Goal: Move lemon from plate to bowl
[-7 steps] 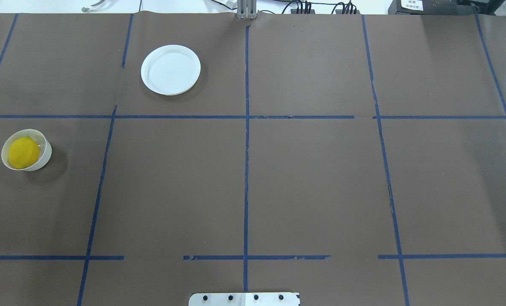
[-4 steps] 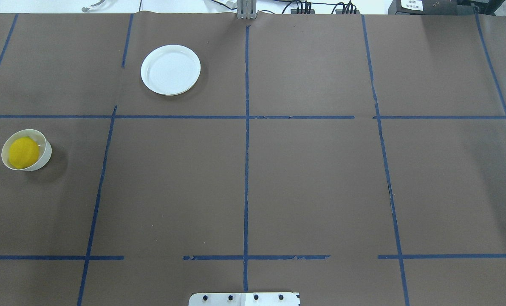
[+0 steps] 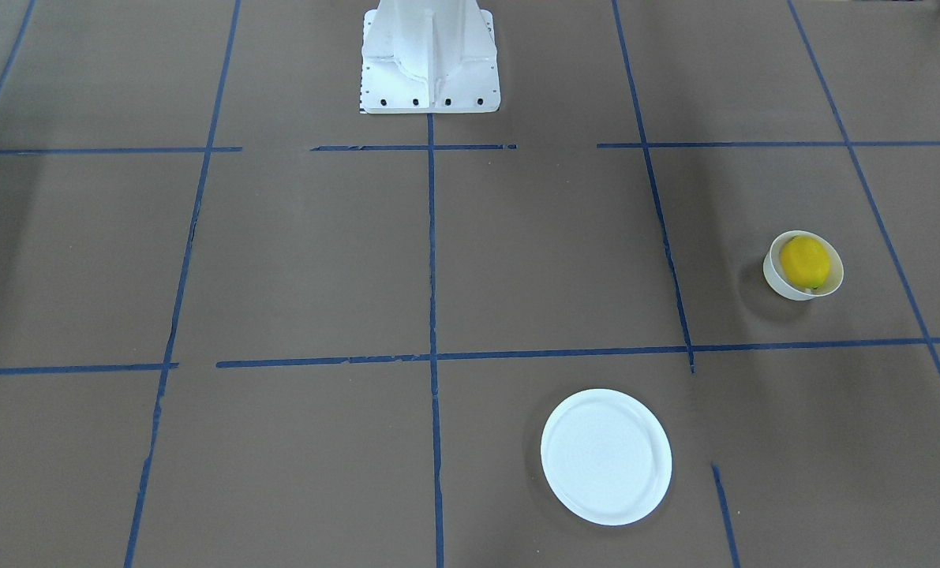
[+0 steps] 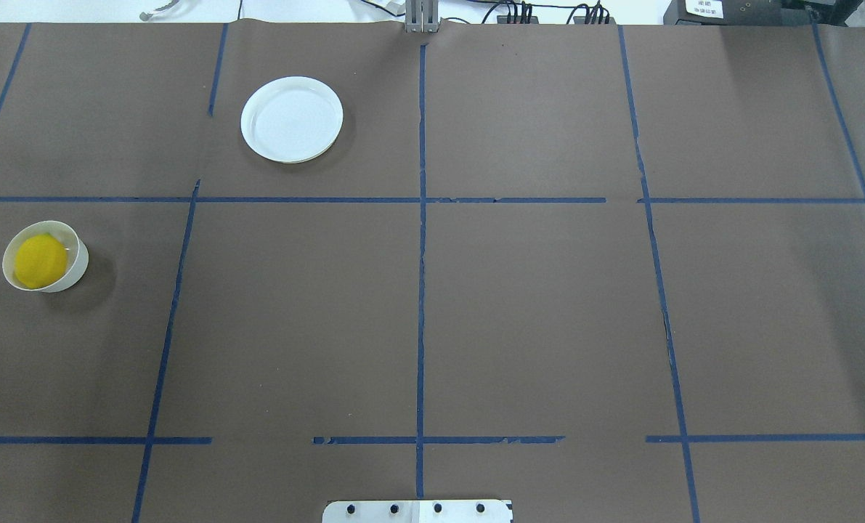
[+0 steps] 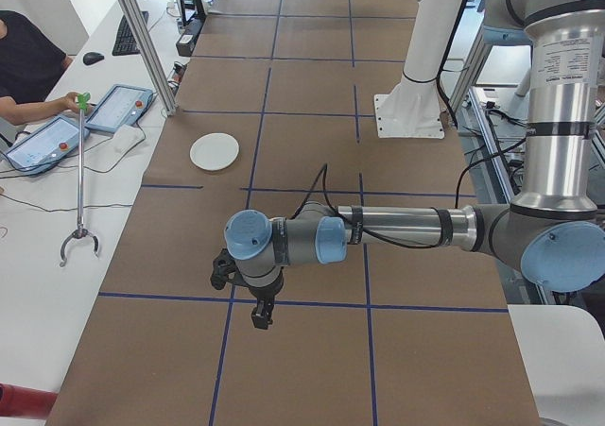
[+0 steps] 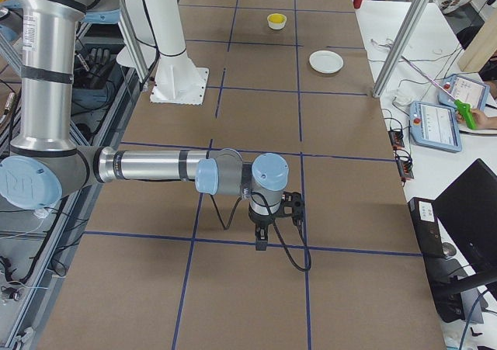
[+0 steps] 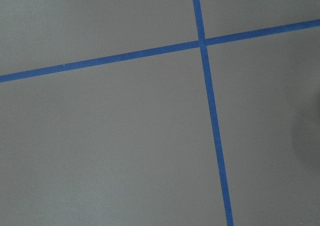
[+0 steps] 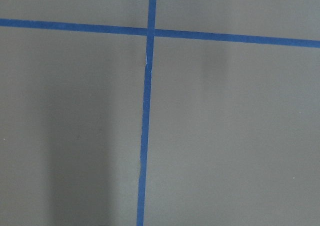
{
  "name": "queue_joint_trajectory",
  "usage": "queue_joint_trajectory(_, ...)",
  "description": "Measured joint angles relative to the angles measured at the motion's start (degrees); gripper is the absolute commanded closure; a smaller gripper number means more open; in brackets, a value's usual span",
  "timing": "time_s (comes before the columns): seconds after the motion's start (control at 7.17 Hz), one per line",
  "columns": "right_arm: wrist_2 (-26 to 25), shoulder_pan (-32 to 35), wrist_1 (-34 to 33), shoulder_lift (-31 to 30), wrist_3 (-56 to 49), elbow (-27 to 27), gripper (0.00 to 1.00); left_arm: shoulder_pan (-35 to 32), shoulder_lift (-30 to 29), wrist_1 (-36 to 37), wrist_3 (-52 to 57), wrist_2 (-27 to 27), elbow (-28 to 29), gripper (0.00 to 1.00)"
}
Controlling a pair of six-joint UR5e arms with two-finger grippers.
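Nothing has moved: the lemon (image 4: 40, 260) lies in the bowl (image 4: 76, 273), the plate (image 4: 292, 120) is bare, and the task seems done. Both the left gripper (image 5: 261, 316) and the right gripper (image 6: 262, 243) are open.

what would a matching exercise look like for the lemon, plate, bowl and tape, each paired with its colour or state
Things:
1. lemon
2. plate
3. bowl
4. tape

Colour or state:
A. blue, in crossing lines
B. white, flat, nothing on it
C. yellow, oval
D. white, deep, something inside it

Pairs: 1-C, 2-B, 3-D, 4-A
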Motion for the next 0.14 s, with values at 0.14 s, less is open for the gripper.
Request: queue_joint_trajectory(0.14, 0.0, 0.0, 0.0, 0.0, 0.0, 0.0, 0.0, 0.0, 0.0, 0.0, 0.0, -0.1, 0.0, 0.0)
